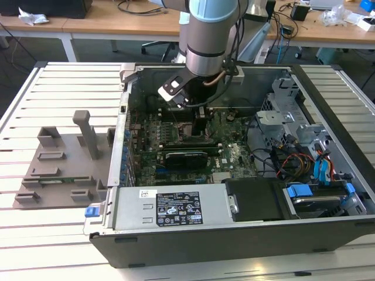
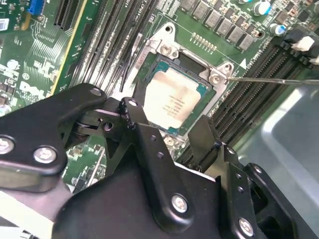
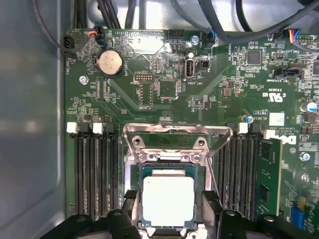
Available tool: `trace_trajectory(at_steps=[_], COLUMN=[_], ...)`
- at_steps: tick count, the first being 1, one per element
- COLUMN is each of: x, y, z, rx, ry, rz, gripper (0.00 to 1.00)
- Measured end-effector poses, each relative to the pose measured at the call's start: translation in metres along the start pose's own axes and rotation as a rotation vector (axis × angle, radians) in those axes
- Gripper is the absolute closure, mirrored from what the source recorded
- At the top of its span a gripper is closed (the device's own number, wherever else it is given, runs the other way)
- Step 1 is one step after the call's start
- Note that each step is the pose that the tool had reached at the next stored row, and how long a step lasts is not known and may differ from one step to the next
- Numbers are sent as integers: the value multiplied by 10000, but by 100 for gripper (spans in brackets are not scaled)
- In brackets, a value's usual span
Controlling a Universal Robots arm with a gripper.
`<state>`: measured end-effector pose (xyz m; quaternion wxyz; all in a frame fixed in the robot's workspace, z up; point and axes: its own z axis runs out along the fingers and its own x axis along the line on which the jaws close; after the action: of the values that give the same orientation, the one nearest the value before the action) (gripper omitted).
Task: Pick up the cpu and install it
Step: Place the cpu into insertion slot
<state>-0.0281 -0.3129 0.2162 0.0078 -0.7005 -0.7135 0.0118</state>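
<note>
The cpu point(image 3: 168, 201) is a flat square chip with a silvery top, and it lies in the socket on the green motherboard point(image 3: 174, 89). In the second wrist view the cpu point(image 2: 174, 99) lies level inside the socket's metal frame point(image 2: 164, 50). My gripper point(image 3: 172, 209) hovers right over it, open. One black finger point(image 3: 132, 204) stands on each side of the chip, with a small gap to its edges. In the exterior view the gripper point(image 1: 199, 117) reaches down into the open computer case point(image 1: 234, 240).
The socket's load plate point(image 3: 177, 132) is swung open, and its thin lever point(image 2: 269, 79) sticks out sideways. Memory slots point(image 3: 94, 169) flank the socket. A grey plastic tray point(image 1: 58, 170) lies on the exterior view's left. Drive bays and cables point(image 1: 304, 158) fill the case's right side.
</note>
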Motion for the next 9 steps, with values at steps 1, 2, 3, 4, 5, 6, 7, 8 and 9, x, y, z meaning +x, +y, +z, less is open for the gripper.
trace_trajectory(at_steps=[1, 2, 3, 4, 5, 6, 7, 8, 9], x=[2, 3, 3, 3, 3, 3, 3, 3, 3], y=[0, -1, -2, -2, -2, -3, -3, -4, -5], z=[-26, -43, -53, -68, -83, -108, -130, -151, -197], rx=[0, 0, 0, 0, 0, 0, 0, 0, 0], ry=[0, 0, 0, 0, 0, 0, 0, 0, 1], rz=[-3, -1, 0, 0, 0, -1, -1, -1, 0], gripper=[46, 53, 53, 59, 59, 71, 71, 77, 89])
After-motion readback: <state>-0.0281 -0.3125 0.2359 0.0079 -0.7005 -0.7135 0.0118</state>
